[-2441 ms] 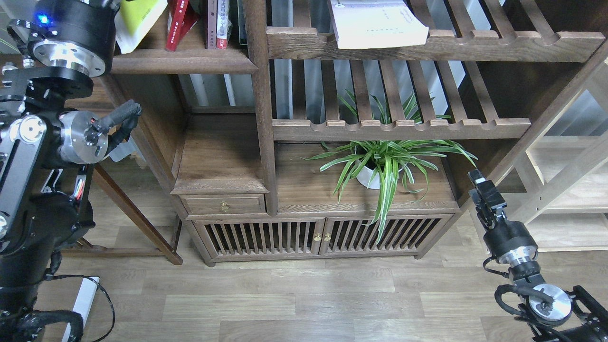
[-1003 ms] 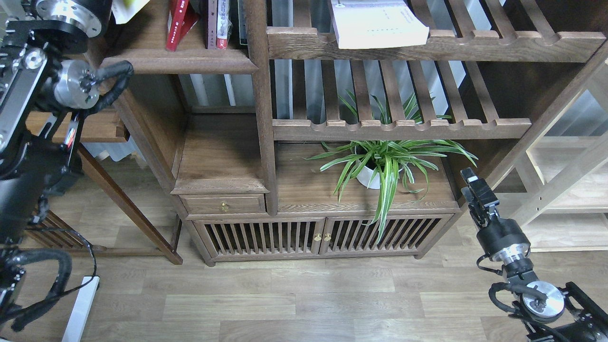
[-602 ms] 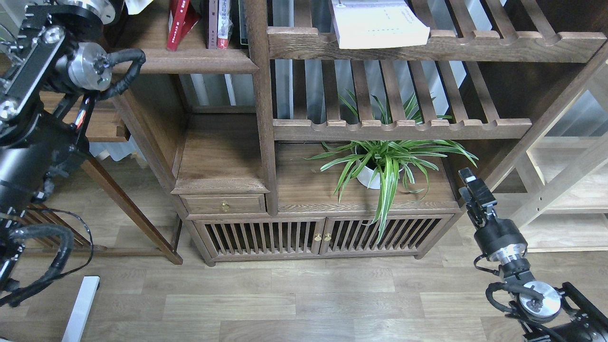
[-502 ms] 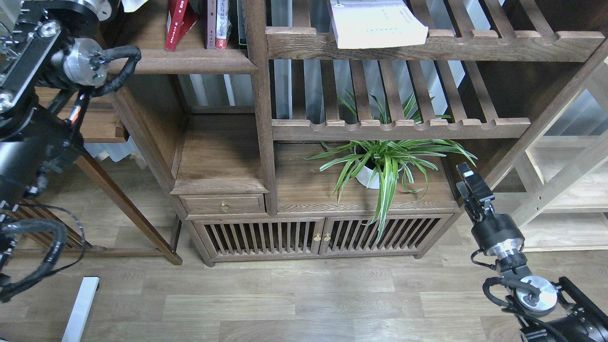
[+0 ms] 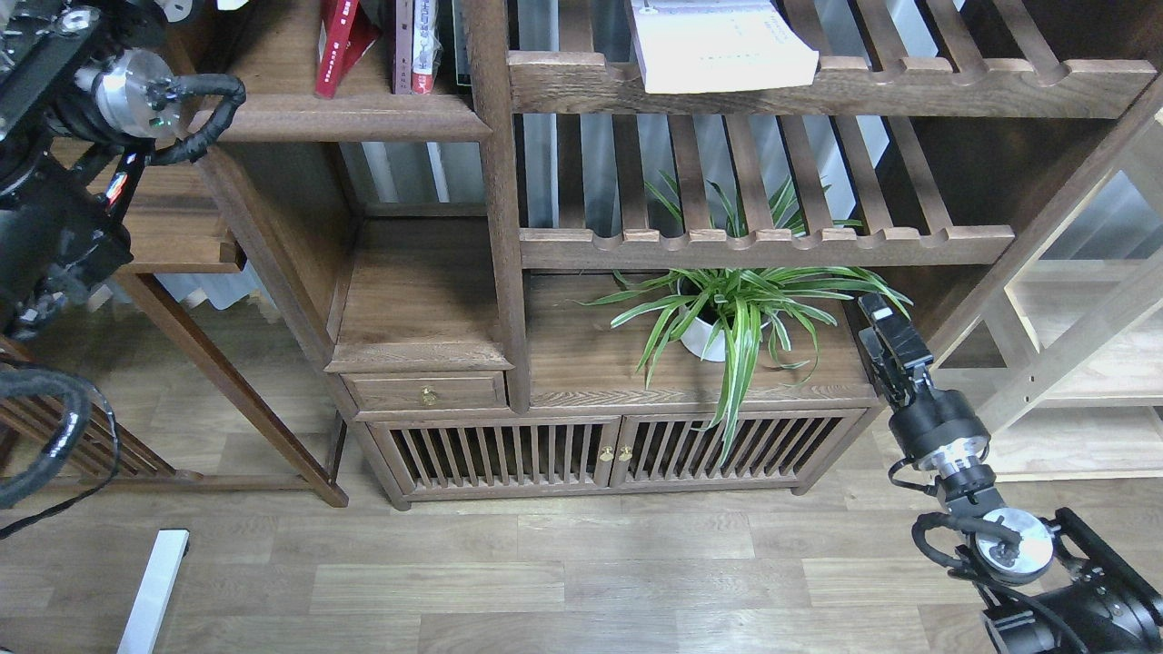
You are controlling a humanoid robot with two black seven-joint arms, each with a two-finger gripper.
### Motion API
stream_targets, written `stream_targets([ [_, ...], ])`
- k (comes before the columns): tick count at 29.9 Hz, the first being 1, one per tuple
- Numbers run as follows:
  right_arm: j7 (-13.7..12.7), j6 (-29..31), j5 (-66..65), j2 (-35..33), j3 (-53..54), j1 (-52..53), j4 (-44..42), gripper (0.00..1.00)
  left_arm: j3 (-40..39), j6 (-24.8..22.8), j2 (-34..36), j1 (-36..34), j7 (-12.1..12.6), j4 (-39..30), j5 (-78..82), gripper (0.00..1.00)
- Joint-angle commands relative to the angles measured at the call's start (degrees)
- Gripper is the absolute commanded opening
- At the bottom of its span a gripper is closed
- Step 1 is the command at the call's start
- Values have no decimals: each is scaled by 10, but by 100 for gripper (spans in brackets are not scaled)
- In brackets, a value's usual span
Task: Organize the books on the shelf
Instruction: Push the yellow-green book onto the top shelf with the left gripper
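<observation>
The dark red book (image 5: 336, 45) leans on the dark plank shelf (image 5: 363, 116) at the top left, beside two upright books (image 5: 415, 45). The thick white book (image 5: 722, 45) lies flat on the upper slatted rack. Only a pale sliver (image 5: 232, 3) shows at the top edge where the yellow-green book was; I cannot tell what it is. My left arm (image 5: 118, 77) runs up out of the top left corner, so its gripper is out of view. My right gripper (image 5: 879, 318) is low at the right, empty, beside the plant's leaves; its fingers look dark and close together.
A potted spider plant (image 5: 727, 313) stands on the cabinet top under the lower slatted rack (image 5: 772, 245). A slatted-door cabinet (image 5: 618, 450) and a small drawer (image 5: 427, 392) sit below. A pale shelving unit (image 5: 1090, 363) is at the right, a wooden side table (image 5: 182, 236) at the left.
My left arm has swung away to the left, and the yellow-green book has gone almost fully out of the top edge. My right gripper has moved up and left toward the plant.
</observation>
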Motion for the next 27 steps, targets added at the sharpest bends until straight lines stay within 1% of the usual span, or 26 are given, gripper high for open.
stream_targets([
  [1,0,0,-1,0,0,2,0,79,7,0,-1,-1,-13,5,-11,6],
  [8,0,0,-1,0,-11,9,0,79,11,1,-8,6,-28,14,-35,6],
  [14,1,0,0,-1,-8,9,0,79,20,4,-23,6,-30,23,-37,8],
  [15,1,0,0,-1,-6,9,0,79,26,4,-24,5,-30,23,-37,10],
  [16,1,0,0,-1,-5,9,0,79,32,4,-24,6,-28,23,-36,14],
  [17,1,0,0,-1,-4,9,0,79,42,6,-26,6,-28,24,-37,20],
  [19,1,0,0,-1,-3,9,0,79,52,8,-39,5,-32,31,-38,26],
  [22,2,0,1,-3,-1,8,1,79,57,25,-60,5,-38,38,-38,39],
  [24,2,0,3,-4,0,8,1,79,61,40,-67,3,-38,38,-38,44],
  [27,2,0,10,-7,0,7,1,79,72,46,-72,-1,-37,38,-38,54],
])
